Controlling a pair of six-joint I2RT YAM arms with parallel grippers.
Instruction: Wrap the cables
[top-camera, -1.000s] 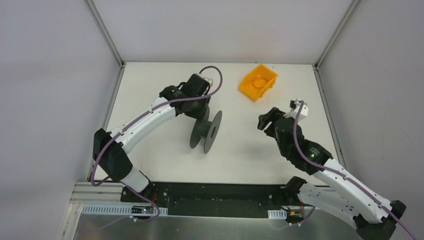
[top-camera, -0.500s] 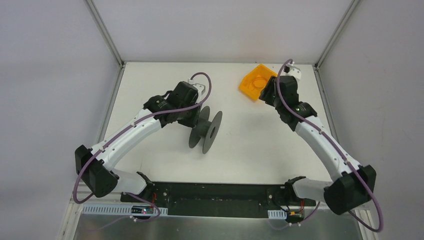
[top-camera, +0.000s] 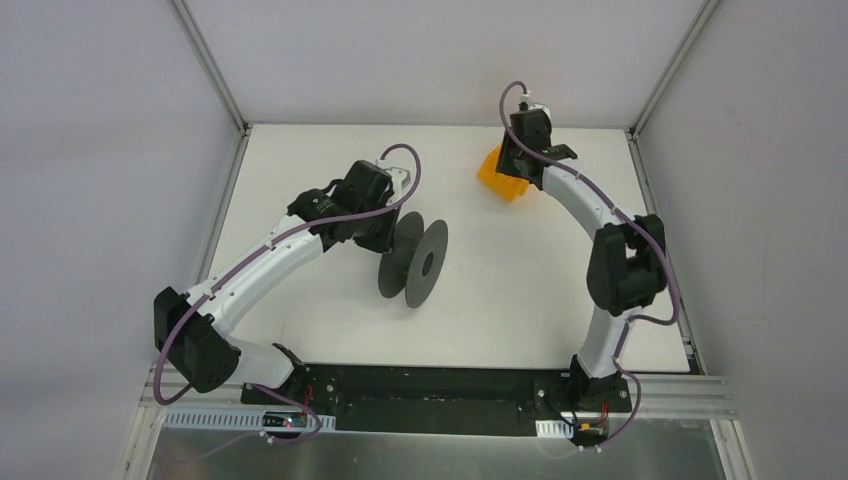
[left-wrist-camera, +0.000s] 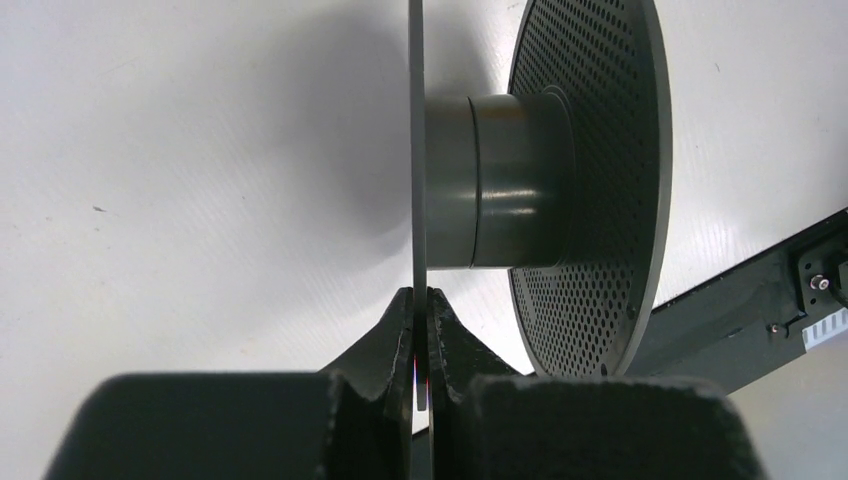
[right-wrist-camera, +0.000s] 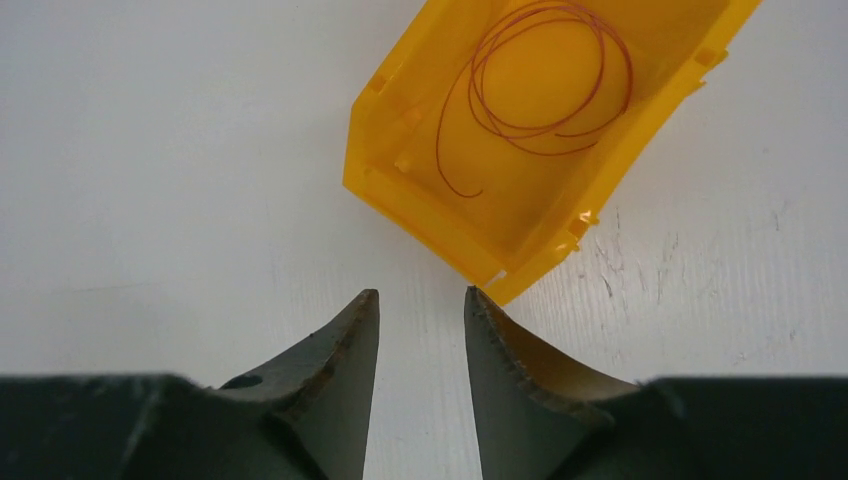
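Now, while the left claw (left-wrist-camera: 420, 300) pinches the thin flange (left-wrist-camera: 417, 150) of the dark spool (left-wrist-camera: 500, 180), the half-open, empty right claw (right-wrist-camera: 420, 310) should reach forward over the yellow bin (right-wrist-camera: 430, 225) by the far edge of the tabletop (top-camera: 500, 300) and close gently on the thin cable (right-wrist-camera: 520, 130) coiled inside.

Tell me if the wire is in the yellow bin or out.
In. The wire lies loosely coiled on the floor of the yellow bin, seen from the right wrist.

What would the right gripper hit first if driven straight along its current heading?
Likely the yellow bin's near wall, just ahead of the right gripper; depth is unclear, so possibly the table just short of it.
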